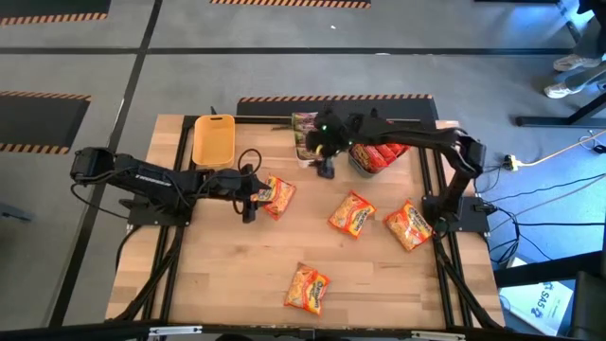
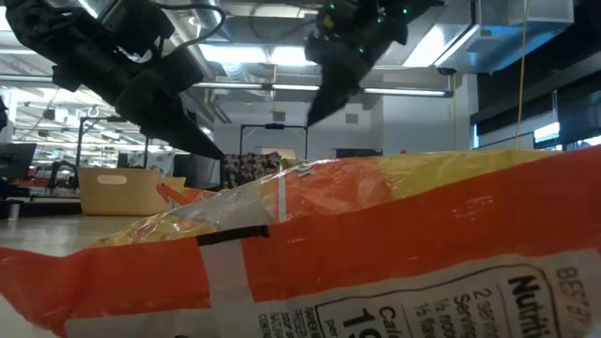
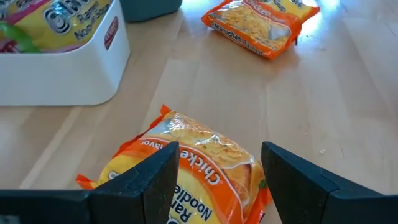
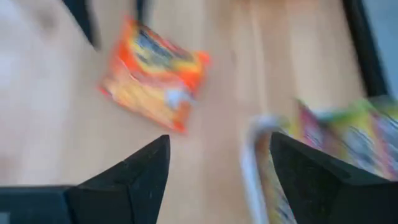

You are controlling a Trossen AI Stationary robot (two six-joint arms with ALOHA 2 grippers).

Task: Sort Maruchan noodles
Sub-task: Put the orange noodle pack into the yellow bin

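High view: the left tool [image 1: 252,201] is spread wide around an orange noodle packet [image 1: 277,196] mid-bench. The right tool [image 1: 325,167] hangs spread and empty near the white bin [image 1: 305,136] at the far edge.

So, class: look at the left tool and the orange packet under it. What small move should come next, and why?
Probably lower the left tool a little and close it on the orange packet. Its fingers stand open on either side of that packet, which lies flat on the table, not yet gripped. The right tool is open and empty near the white bin.
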